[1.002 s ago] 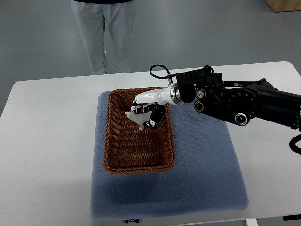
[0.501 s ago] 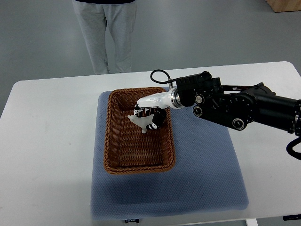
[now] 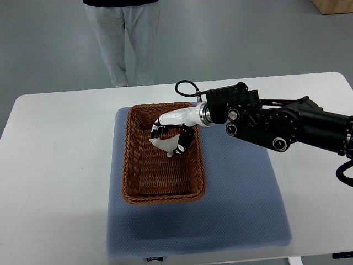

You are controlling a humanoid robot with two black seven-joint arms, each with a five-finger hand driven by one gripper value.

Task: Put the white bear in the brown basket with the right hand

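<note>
The brown wicker basket [image 3: 132, 165] stands on a blue mat in the middle of the table. My right hand [image 3: 170, 135] reaches in from the right and hangs over the basket's far half, fingers opening around the small white bear [image 3: 164, 144]. The bear sits just below the fingers, inside the basket's outline; whether it touches the bottom I cannot tell. The left arm does not show.
The blue mat [image 3: 231, 204] covers the middle of the white table [image 3: 55, 165]. A person in grey trousers [image 3: 124, 38] stands behind the table's far edge. A wooden box corner [image 3: 336, 5] shows at the top right.
My right hand has lowered slightly and shifted a little left over the basket, now letting go of the white bear. The person has shifted stance slightly.
</note>
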